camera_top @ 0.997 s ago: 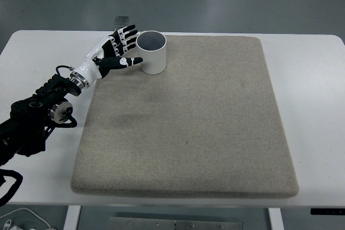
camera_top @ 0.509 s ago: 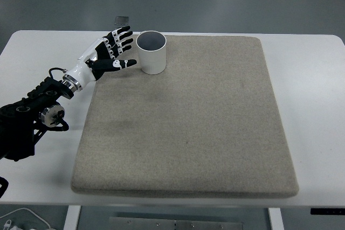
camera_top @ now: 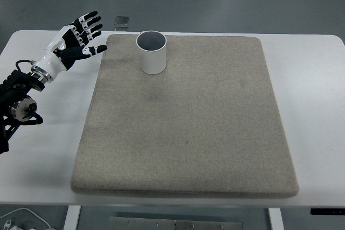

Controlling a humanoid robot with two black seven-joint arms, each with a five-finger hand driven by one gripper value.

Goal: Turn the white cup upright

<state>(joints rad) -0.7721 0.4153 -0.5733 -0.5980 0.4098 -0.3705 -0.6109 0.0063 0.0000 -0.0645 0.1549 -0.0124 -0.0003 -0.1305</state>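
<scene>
While the white cup (camera_top: 151, 52) stands upright with its mouth open to the camera, near the far left corner of the grey mat (camera_top: 188, 133), the left hand (camera_top: 73, 39) hangs over the bare counter (camera_top: 32, 44) off the mat's left edge, well apart from the cup. Its fingers (camera_top: 89, 22) are spread wide and it holds nothing. No right arm shows in the top view. A small dark square object (camera_top: 122, 21) lies at the counter's far edge, just behind the mat; too small to identify.

Judged from how things lie, the flip looks done: cup on its base, rim up, nothing touching it. Only 1 step seems left, parking the arm.

Risks from here:
- The cup is light-looking and tall for its base, so any sideways brush from a finger or forearm would likely tip it back over.
- The mat's soft nap may give an uneven seat; a bump to the counter could rock the cup.
- The cup sits close to the mat's far edge, so a knock that way might roll it off onto the counter.
</scene>
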